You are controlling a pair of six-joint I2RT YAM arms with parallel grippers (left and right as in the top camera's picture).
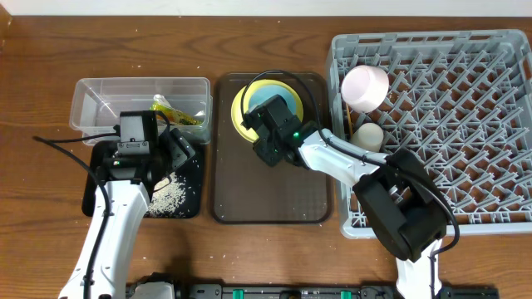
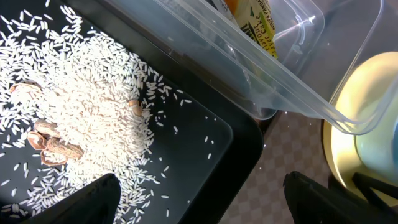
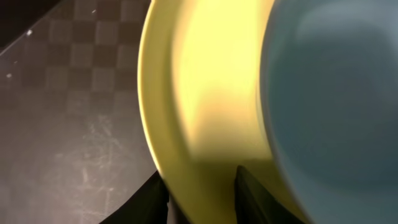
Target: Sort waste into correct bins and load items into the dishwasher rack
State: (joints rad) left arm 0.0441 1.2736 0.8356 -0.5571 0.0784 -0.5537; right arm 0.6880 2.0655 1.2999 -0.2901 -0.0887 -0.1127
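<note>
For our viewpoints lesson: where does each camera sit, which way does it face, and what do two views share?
Overhead: above the table, facing straight down; dishwasher rack, brown tray, both arms.
Left wrist: low over black tray, facing rice grains and clear tub; own fingers below.
Right wrist: close on yellow plate and blue bowl; own fingers below.
Shared: both wrist views show the yellow plate.

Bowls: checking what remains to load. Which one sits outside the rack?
The light blue bowl, sitting on the round yellow plate; the white bowl lies inside the grey plastic rack.
</note>
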